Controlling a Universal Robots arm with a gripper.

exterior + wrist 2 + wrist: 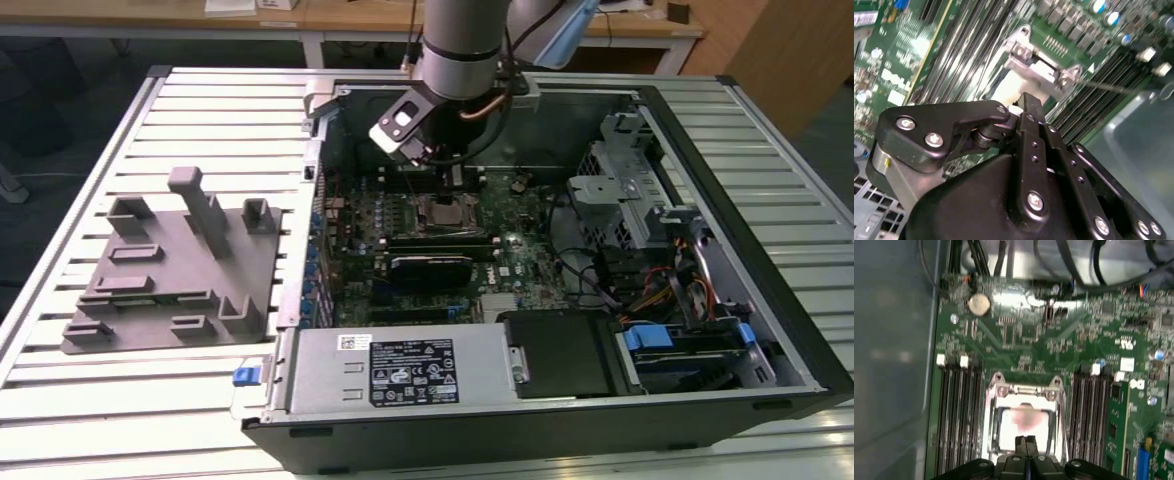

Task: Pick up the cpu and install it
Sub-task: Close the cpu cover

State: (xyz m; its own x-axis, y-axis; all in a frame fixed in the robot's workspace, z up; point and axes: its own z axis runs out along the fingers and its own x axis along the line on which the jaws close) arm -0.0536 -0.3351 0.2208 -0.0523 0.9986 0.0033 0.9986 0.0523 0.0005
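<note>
In the exterior view, an open computer case (694, 300) lies on a slatted surface (80, 400), with a grey fixture block (167, 275) on that surface at the exterior view's left. The arm reaches down into the case, and the tool (451, 178) hangs just above the far edge of the socket (441, 212) on the motherboard (514, 265). From here I cannot tell whether the tool touches it.

In the first wrist view, the cpu (1021, 426) lies flat in the socket, silvery top up. It is square, so it has no long axis. Its edges run parallel to the metal socket frame (1026, 389) and to the memory slots (956, 415) on either side. The tool (1026, 441) has its two fingertips (1021, 444) pressed together with nothing between them. They sit over one edge of the cpu, with the rest of the chip beyond them toward the frame's hinge end. A coin cell battery (979, 304) sits farther along the board.

In the second wrist view, the tool (1029, 99) shows as one narrow closed tip pointing at the socket frame (1041, 70), close beside it.
</note>
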